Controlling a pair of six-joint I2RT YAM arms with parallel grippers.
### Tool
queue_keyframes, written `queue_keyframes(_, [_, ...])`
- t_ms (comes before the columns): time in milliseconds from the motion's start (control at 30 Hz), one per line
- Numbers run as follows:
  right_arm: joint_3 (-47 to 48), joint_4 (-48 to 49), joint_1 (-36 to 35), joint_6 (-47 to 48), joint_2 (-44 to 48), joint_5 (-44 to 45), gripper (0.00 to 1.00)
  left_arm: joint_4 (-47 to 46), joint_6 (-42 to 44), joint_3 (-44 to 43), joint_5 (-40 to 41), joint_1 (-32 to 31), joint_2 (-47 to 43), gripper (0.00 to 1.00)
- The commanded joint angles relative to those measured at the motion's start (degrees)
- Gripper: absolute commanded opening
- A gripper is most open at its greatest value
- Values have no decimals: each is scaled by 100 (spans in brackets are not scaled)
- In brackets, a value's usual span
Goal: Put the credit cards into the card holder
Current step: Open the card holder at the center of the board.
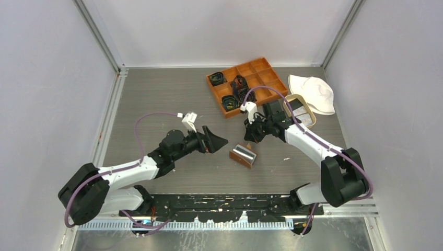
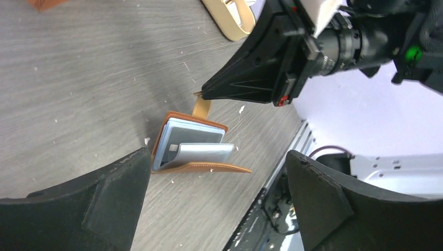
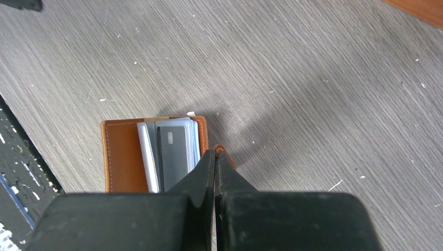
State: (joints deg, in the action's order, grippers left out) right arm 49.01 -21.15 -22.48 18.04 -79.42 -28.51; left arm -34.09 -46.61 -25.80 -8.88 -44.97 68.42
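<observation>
The brown leather card holder [image 1: 243,155] is held open above the table between the two arms. Several pale and grey credit cards [image 3: 172,151] sit in it; one bluish-white card [image 2: 201,152] stands up from a slot. My right gripper [image 3: 214,152] is shut, pinching the holder's small brown strap tab [image 3: 222,152] at the holder's edge; the strap [image 2: 201,107] also shows in the left wrist view under the right fingertip. My left gripper [image 2: 217,157] is open and empty, a little to the left of the holder, its jaws spread wider than the holder.
An orange compartment box [image 1: 248,83] with dark items stands at the back. A beige oval tray [image 1: 299,111] and a white hat [image 1: 313,91] lie at the back right. The black front rail [image 1: 235,201] runs along the near edge.
</observation>
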Motion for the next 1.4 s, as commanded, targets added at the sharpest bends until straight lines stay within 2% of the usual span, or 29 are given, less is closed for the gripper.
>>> queue_keyframes(0, [122, 233, 16, -92, 276, -287, 1, -232, -1448, 71, 76, 32, 46, 97])
queue_keyframes(100, [85, 301, 21, -150, 357, -361, 1, -147, -2168, -152, -230, -193, 412, 87])
queue_keyframes(133, [75, 322, 18, -160, 375, -394, 1, -18, -2287, -221, -61, -388, 480, 87])
queue_keyframes(200, [69, 339, 24, -169, 404, -401, 1, 729, -2352, -451, 791, -892, 465, 88])
queue_keyframes(233, [65, 337, 19, -167, 404, -401, 1, 1508, -2417, -677, 1419, -1167, 409, 88])
queue_keyframes(300, [64, 339, 16, -163, 401, -416, 1, 3640, -3031, -1406, 2903, -1781, 442, 90])
queue_keyframes(333, [64, 335, 21, -161, 392, -425, 1, 4672, -3358, -1820, 3329, -1953, 575, 91])
queue_keyframes(400, [64, 336, 22, -165, 383, -440, 1, 5885, -3813, -2439, 3435, -2054, 982, 91])
queue_keyframes(433, [64, 332, 23, -160, 377, -444, 1, 6084, -3918, -2592, 3334, -2064, 1168, 91])
queue_keyframes(533, [58, 328, 21, -156, 381, -447, 1, 5673, -3981, -2719, 2983, -2084, 1670, 87])
queue_keyframes(700, [56, 330, 16, -136, 393, -443, 1, 5350, -3666, -3123, 2912, -2085, 2240, 69])
queue_keyframes(800, [55, 313, 17, -105, 395, -453, 1, 5173, -3397, -3138, 2889, -2074, 2333, 49])
queue_keyframes(933, [68, 301, 21, -133, 400, -387, 1, 4613, -2837, -2712, 2779, -1978, 2255, 20])
queue_keyframes(1000, [81, 297, 24, -164, 388, -307, 1, 4207, -2406, -2419, 2579, -1826, 2206, 11])
queue_keyframes(1133, [135, 235, 26, -143, 242, 20, 1, 3121, -1198, -1870, 1831, -1320, 2197, 0])
queue_keyframes(1233, [266, -48, 33, 16, -55, 404, 1, 2617, -201, -1675, 1427, -974, 2277, 0])
queue_keyframes(1367, [565, -471, 27, 119, -622, 1033, 1, 2338, 648, -1665, 1315, -844, 2353, 0])
